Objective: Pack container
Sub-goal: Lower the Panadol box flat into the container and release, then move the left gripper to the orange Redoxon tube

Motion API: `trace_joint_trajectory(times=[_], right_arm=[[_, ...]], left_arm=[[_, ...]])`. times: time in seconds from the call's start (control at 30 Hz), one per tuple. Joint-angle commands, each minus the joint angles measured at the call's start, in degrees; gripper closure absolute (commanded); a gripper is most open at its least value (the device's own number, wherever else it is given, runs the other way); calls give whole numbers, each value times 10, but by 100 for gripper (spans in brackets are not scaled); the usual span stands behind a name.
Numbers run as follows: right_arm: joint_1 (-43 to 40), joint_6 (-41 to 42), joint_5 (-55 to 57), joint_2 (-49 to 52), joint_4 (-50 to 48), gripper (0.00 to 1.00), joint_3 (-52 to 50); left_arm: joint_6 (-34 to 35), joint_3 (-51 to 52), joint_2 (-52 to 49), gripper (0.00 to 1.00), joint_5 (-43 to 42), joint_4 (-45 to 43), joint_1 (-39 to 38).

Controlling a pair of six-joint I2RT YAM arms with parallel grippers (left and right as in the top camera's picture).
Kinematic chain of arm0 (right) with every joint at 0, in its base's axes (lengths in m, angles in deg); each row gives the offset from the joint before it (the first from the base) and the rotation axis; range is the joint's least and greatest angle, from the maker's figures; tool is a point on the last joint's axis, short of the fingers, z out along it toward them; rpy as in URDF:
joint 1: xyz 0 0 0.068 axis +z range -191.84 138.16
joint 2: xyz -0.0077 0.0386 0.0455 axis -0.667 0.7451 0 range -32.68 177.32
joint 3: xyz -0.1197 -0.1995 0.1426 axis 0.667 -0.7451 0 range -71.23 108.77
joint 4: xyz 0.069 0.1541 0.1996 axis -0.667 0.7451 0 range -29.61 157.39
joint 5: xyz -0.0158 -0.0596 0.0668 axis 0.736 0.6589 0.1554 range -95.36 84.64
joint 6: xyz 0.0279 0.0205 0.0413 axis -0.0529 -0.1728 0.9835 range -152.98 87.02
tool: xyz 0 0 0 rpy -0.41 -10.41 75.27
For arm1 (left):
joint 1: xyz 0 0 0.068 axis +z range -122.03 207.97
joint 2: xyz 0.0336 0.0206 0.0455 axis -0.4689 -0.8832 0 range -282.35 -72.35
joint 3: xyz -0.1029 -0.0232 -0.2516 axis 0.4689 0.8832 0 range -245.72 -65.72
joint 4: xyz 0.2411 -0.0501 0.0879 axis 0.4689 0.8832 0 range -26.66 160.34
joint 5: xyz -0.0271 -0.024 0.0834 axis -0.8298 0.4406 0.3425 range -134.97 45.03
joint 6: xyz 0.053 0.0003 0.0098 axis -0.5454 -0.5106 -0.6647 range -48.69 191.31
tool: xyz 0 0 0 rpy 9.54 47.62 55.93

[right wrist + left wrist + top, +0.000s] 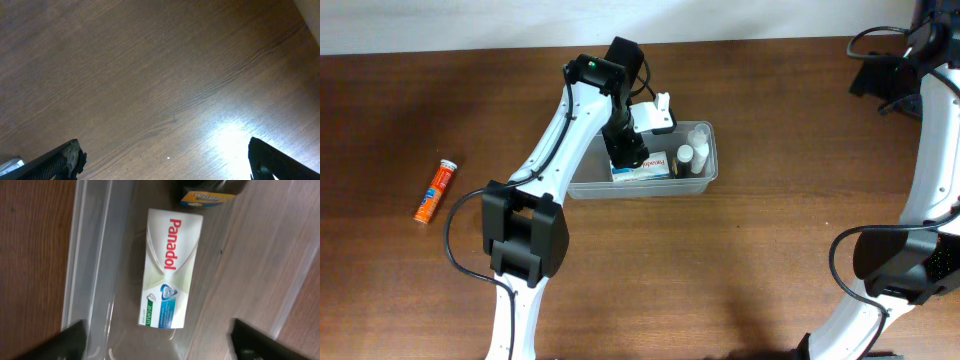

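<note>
Overhead looks straight down from far on the whole table (770, 260). Left wrist looks down, close, into the container (90, 255), upper centre in overhead; both show the box (170, 270). Right wrist faces table wood, close.

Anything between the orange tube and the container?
No object lies between the orange tube and the container. Only the left arm itself crosses that line in the overhead view.
</note>
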Motion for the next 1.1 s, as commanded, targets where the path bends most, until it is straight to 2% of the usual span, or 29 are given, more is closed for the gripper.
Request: trace_joint_trajectory(times=[0.0, 0.1, 0.27, 0.37, 0.6, 0.77, 1.07], right_arm=[[-2, 5, 9, -1, -2, 2, 3], [-2, 5, 9, -1, -2, 2, 3], [-2, 5, 9, -1, -2, 2, 3], [-2, 5, 9, -1, -2, 2, 3], [-2, 5, 9, -1, -2, 2, 3], [-2, 5, 9, -1, -2, 2, 3], [-2, 5, 9, -1, -2, 2, 3]], left_arm=[[-7, 3, 18, 1, 3, -5, 1], [12, 2, 19, 1, 8, -17, 1], [163, -48, 26, 1, 89, -13, 6], [231, -80, 43, 1, 113, 7, 21], [396, -91, 117, 1, 106, 61, 123], [407, -90, 123, 1, 68, 127, 210], [420, -33, 122, 1, 67, 151, 318]])
